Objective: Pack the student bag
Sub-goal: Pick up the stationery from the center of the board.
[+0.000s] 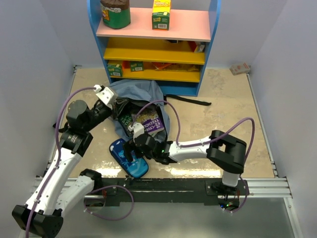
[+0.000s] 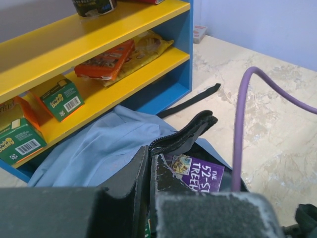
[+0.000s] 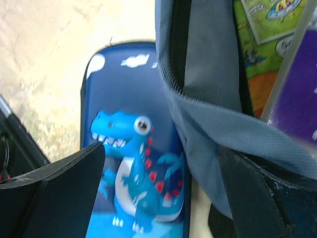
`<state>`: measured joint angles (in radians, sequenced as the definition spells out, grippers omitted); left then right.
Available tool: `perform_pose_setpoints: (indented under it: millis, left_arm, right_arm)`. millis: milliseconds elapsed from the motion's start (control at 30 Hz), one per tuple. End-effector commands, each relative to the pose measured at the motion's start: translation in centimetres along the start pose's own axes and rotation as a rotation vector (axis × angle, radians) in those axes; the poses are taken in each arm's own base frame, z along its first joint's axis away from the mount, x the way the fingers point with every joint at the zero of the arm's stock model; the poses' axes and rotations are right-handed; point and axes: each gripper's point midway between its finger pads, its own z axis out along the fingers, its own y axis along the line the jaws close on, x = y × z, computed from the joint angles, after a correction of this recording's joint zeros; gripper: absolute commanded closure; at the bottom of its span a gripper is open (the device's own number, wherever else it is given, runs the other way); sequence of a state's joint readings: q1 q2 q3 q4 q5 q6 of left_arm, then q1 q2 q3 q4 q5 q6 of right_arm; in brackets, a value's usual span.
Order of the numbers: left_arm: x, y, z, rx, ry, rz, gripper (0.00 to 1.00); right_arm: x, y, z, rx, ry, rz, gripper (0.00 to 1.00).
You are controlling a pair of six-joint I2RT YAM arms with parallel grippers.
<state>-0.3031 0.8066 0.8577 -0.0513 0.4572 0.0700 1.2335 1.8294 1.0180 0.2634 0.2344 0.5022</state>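
Observation:
The grey-blue student bag (image 1: 141, 94) lies open in front of the shelf. A purple book (image 1: 151, 121) and a green book (image 1: 127, 119) are inside it. My left gripper (image 1: 117, 106) is shut on the bag's zippered rim (image 2: 181, 135) and holds the opening up. The purple book (image 2: 204, 174) shows below the rim. My right gripper (image 1: 132, 148) is open just above the dark-blue dinosaur pencil case (image 1: 128, 158), which lies on the table by the bag's near edge. In the right wrist view the case (image 3: 133, 148) sits between my fingers and the bag's edge (image 3: 208, 99) hangs by the right finger (image 3: 252, 198).
A blue shelf unit (image 1: 153, 49) with yellow and pink boards holds boxes and a jar right behind the bag. A black strap (image 1: 194, 101) trails right from the bag. A small box (image 1: 240, 69) lies at the far right. Purple cables loop over both arms.

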Motion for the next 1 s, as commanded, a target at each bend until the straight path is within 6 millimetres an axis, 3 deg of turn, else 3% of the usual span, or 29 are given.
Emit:
perform_pose_setpoints:
  millis: [0, 100, 233, 433, 500, 633, 867, 967]
  left_arm:
    - [-5.7, -0.4, -1.2, 0.004, -0.209, 0.118, 0.96]
    - [-5.0, -0.5, -1.3, 0.003, -0.192, 0.114, 0.96]
    - [-5.0, -0.6, -1.5, 0.003, -0.192, 0.109, 0.97]
    - [-5.2, -0.7, -1.7, 0.009, -0.188, 0.105, 0.97]
    - [-5.4, -0.7, -1.7, 0.007, -0.188, 0.105, 0.97]
    - [-5.5, -0.9, -1.9, 0.012, -0.190, 0.104, 0.97]
    - [-5.1, -1.2, -1.9, 0.025, -0.189, 0.095, 0.97]
    - [-5.2, -1.1, -1.8, 0.025, -0.191, 0.095, 0.97]
  right_arm:
    - [-0.4, 1.7, -3.1, 0.006, -0.045, -0.026, 0.01]
    - [1.3, 3.1, -4.8, -0.007, -0.028, -0.024, 0.01]
    - [4.1, 2.7, -5.2, 0.136, 0.030, -0.115, 0.01]
    - [4.3, 5.5, -6.6, 0.253, -0.045, -0.329, 0.01]
    - [5.2, 5.9, -6.5, 0.266, -0.040, -0.416, 0.01]
    - [6.7, 4.4, -6.1, 0.334, 0.011, -0.439, 0.01]
    - [7.2, 1.9, -5.4, 0.454, -0.006, -0.444, 0.01]
    - [7.3, 2.0, -4.1, 0.414, 0.016, -0.446, 0.02]
